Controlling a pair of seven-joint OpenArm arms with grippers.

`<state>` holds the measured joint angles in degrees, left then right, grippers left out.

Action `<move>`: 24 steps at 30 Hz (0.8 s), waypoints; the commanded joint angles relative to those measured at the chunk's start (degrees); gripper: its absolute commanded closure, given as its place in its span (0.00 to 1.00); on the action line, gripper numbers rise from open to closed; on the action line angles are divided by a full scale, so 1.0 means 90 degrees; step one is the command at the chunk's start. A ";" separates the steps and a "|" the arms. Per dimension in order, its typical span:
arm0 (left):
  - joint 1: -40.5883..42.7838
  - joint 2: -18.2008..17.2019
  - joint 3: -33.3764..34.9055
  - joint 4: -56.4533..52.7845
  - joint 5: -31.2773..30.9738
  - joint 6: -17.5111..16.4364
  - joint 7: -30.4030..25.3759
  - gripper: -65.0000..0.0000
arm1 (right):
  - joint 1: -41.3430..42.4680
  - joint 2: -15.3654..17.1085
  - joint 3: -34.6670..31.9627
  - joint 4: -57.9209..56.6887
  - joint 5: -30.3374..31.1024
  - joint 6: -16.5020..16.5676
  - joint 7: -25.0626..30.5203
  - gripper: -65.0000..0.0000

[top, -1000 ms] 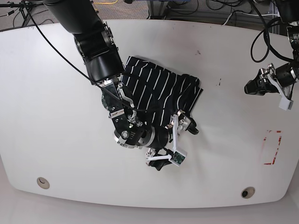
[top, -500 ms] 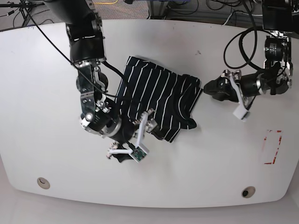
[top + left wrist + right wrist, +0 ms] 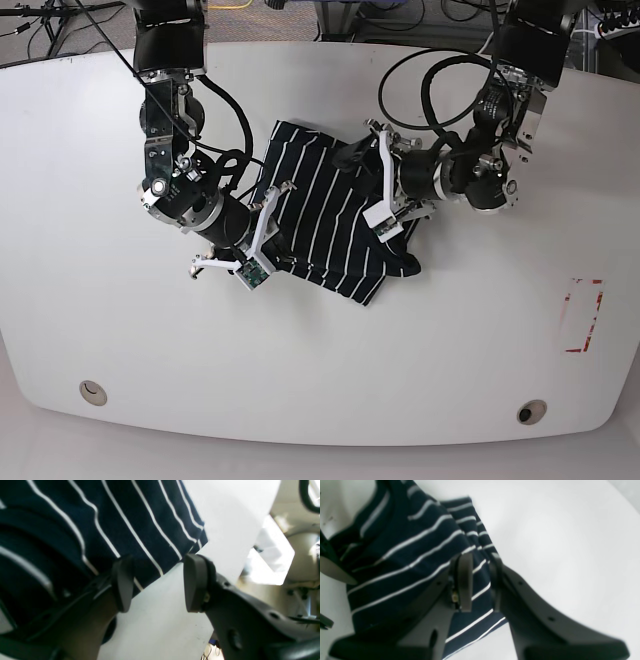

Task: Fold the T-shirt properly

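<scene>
While the left gripper (image 3: pixel 155 585) stands apart at the T-shirt (image 3: pixel 112 522)'s corner edge, one finger overlaps the cloth, the other hangs above the white table (image 3: pixel 160 620). From the right wrist, the right gripper (image 3: pixel 480 580) has narrowed above the striped cloth. From the base, the folded shirt lies mid-table between both arms.
</scene>
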<state>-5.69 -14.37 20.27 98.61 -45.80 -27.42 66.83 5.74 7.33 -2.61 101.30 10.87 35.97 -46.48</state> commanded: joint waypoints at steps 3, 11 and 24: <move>-0.0134 0.0136 0.0077 0.0067 0.0142 -0.0025 -0.0104 0.54 | 0.0120 0.0001 -0.0017 -0.0662 0.0115 -0.0006 0.0686 0.81; -0.0173 0.0127 0.0136 -0.0256 0.0737 -0.0025 -0.0319 0.54 | 0.0276 0.0167 0.0002 -0.2156 0.0067 0.0336 0.1887 0.81; -0.0789 0.0136 0.0136 -0.2483 0.2544 -0.0035 -0.1423 0.54 | 0.0100 0.0509 0.0051 -0.2674 0.0115 0.0448 0.2288 0.81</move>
<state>-11.86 -12.78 21.54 78.59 -27.57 -28.84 53.19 6.87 11.51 -2.52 75.88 12.03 39.64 -25.63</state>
